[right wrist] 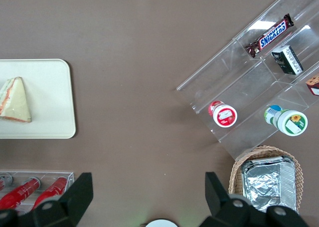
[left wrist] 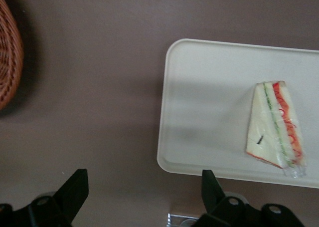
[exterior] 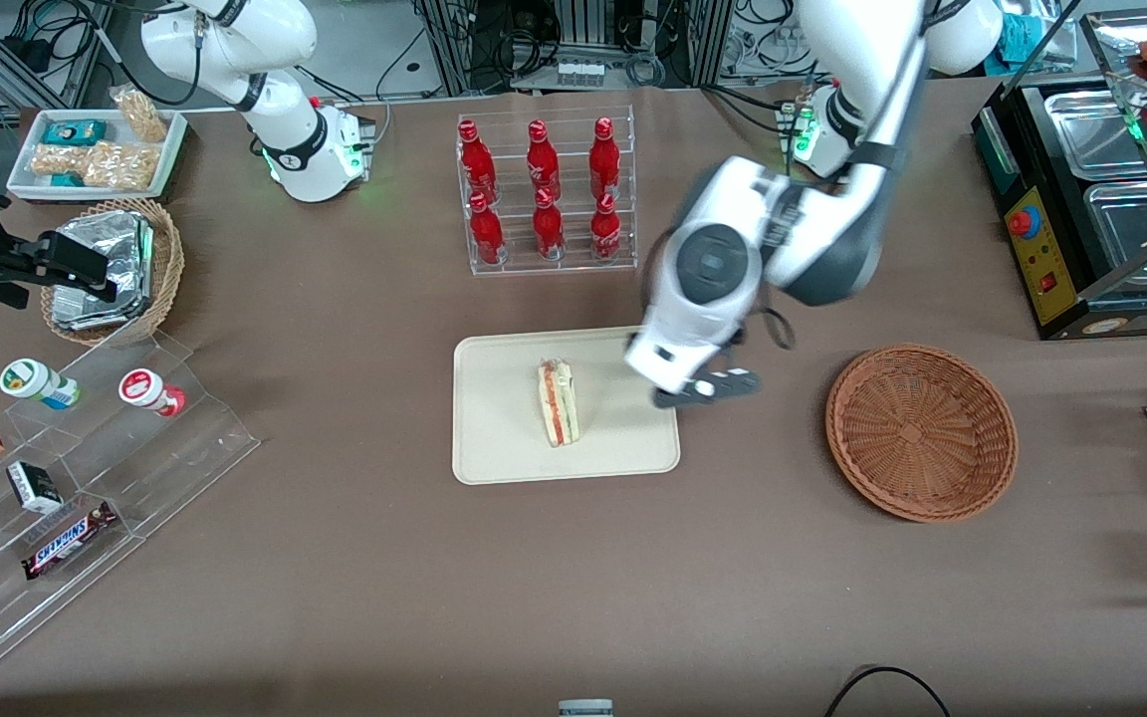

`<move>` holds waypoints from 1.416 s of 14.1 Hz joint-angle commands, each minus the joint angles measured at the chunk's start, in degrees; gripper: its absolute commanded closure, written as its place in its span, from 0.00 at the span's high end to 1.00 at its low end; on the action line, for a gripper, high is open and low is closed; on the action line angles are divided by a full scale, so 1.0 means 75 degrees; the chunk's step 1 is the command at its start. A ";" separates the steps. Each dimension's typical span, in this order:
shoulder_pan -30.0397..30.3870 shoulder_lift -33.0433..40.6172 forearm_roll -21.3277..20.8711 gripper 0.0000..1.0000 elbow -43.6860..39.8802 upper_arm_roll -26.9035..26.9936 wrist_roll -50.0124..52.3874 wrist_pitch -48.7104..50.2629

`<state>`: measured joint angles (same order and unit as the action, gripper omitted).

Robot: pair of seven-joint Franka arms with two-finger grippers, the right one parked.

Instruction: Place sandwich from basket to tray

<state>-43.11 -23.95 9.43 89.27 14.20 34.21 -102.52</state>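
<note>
Near the middle of your front camera's frame, the sandwich (exterior: 558, 402) lies flat on the tray (exterior: 499, 443), well apart from the basket (exterior: 920, 431), which you see at right centre. You find the left arm's gripper (exterior: 708, 388) above the tray's edge on the basket side, its fingers (left wrist: 74, 188) spread wide and holding nothing, with the sandwich clear of them

Brown-covered table (exterior: 354, 578); cable-strewn grey floor (exterior: 404, 40) above; metal-pan counter (exterior: 1091, 199) at working arm's end.
</note>
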 commanded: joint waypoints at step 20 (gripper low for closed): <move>0.6205 0.3428 -0.1386 1.00 0.0697 -0.3288 -0.3940 0.1763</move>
<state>2.24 0.63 0.12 95.61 -9.67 5.59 -89.62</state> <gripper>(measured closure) 0.000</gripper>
